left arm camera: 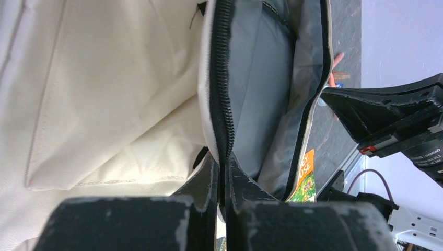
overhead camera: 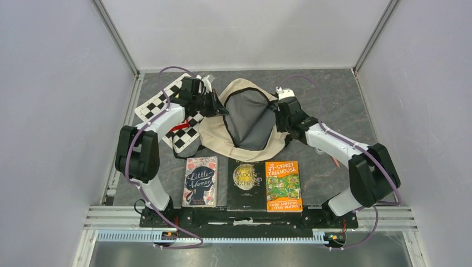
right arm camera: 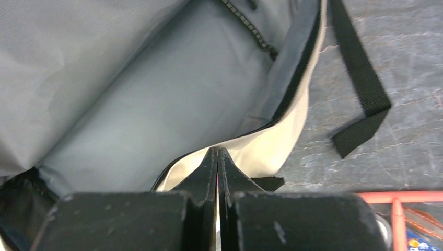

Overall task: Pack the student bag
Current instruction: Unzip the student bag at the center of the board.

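Observation:
The student bag (overhead camera: 245, 119), cream canvas with a grey lining, lies at the back middle of the table with its mouth spread wide. My left gripper (overhead camera: 220, 108) is shut on the left rim; in the left wrist view its jaws (left arm camera: 224, 159) pinch the black zipper edge (left arm camera: 222, 78). At the right rim my right gripper (overhead camera: 276, 108) is shut, and the right wrist view shows its tips (right arm camera: 217, 151) closed on the cream edge (right arm camera: 271, 146) of the student bag (right arm camera: 130, 94). Nothing shows inside the bag.
Three books lie in a row near the front edge: Little Women (overhead camera: 200, 181), The Moon and Sixpence (overhead camera: 246, 184) and an orange Treehouse book (overhead camera: 283, 185). A checkerboard sheet (overhead camera: 158, 105) lies under the left arm. A loose black strap (right arm camera: 360, 78) trails on the table.

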Robot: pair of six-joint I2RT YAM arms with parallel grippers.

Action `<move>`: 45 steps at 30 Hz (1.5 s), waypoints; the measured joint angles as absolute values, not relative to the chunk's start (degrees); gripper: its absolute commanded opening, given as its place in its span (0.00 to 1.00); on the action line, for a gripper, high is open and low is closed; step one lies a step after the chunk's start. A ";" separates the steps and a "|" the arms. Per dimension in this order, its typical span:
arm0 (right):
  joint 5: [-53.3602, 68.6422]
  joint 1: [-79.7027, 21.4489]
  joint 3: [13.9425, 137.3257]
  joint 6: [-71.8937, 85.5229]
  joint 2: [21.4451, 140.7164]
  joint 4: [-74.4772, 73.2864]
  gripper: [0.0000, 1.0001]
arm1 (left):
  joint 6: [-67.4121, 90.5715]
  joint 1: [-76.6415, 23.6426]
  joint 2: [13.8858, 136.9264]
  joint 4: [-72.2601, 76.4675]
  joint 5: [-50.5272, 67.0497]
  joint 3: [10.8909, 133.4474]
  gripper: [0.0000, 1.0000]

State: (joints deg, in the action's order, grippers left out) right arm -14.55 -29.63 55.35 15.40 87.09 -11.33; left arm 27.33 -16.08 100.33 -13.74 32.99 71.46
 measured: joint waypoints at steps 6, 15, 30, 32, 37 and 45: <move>-13.45 -28.49 55.33 15.81 84.01 -11.40 0.43 | 27.35 -15.07 100.73 -13.56 33.10 72.14 0.02; -12.14 -34.02 52.64 19.84 81.12 -10.15 0.72 | 27.35 -14.92 101.47 -13.37 33.30 72.14 0.02; -25.82 -32.23 54.65 16.78 89.10 -15.09 0.00 | 27.35 -10.94 101.65 -12.86 33.15 71.53 0.02; -26.74 -29.71 55.68 14.87 89.10 -14.22 0.00 | 27.38 -10.17 101.67 -12.27 33.15 70.94 0.02; -27.35 -25.04 56.73 11.75 92.29 -11.16 0.00 | 27.40 -9.82 103.15 -11.33 33.15 70.81 0.02; -23.53 -23.07 56.14 10.28 95.44 -9.87 0.44 | 27.20 -9.82 105.71 -11.90 31.73 70.78 0.43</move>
State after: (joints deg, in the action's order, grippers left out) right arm -23.53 -23.07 56.14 10.28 95.44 -9.87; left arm 27.20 -9.82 105.71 -11.90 31.73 70.78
